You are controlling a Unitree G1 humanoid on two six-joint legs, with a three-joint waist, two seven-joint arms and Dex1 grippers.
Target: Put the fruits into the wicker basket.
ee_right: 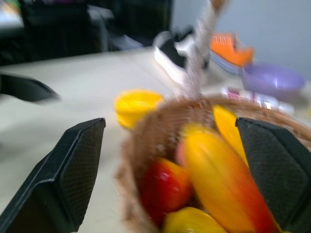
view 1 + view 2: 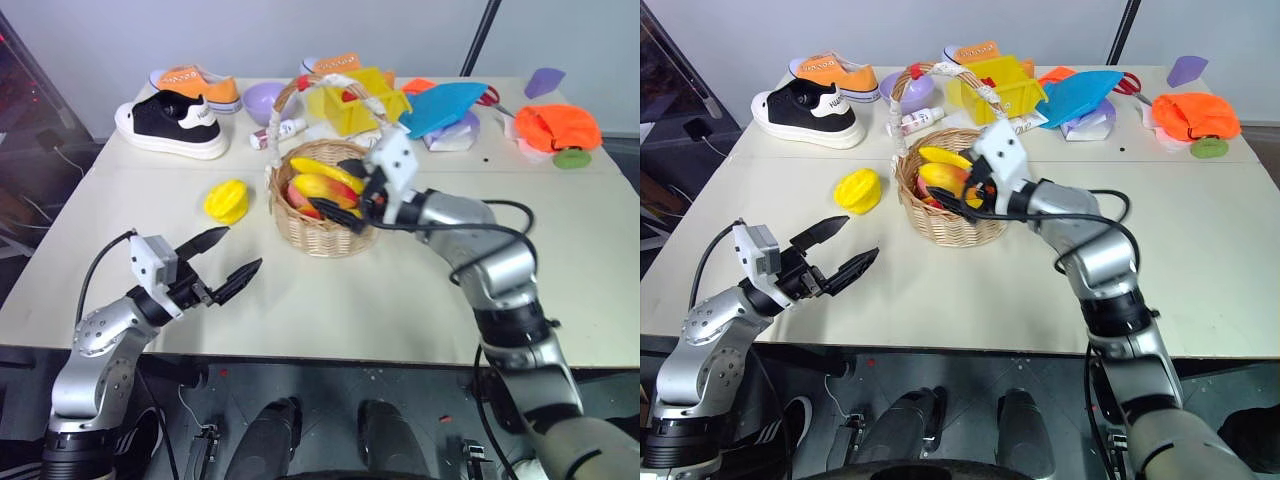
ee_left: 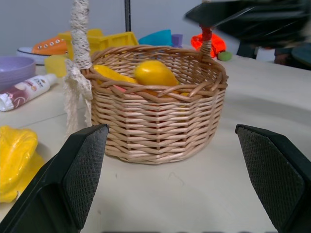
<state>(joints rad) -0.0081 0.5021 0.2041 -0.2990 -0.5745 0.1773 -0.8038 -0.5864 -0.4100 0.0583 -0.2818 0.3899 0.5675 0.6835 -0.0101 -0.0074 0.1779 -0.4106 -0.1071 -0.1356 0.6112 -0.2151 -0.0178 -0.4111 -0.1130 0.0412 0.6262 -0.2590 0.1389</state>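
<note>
While right gripper (image 2: 345, 192) hangs released over mango (image 2: 322, 189) in wicker basket (image 2: 318, 232), catching the handle could tip it; left gripper (image 2: 226, 256) spread, star fruit (image 2: 227, 200) left outside.

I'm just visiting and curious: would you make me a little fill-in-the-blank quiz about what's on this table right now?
1. The red-and-yellow mango lies inside the wicker ____.
2. The yellow star fruit sits on the ____, beside the wicker basket.
3. The right gripper hovers at the basket with its jaws ____.
4. The left gripper is holding ____.

Missing words: basket; table; open; nothing
</note>
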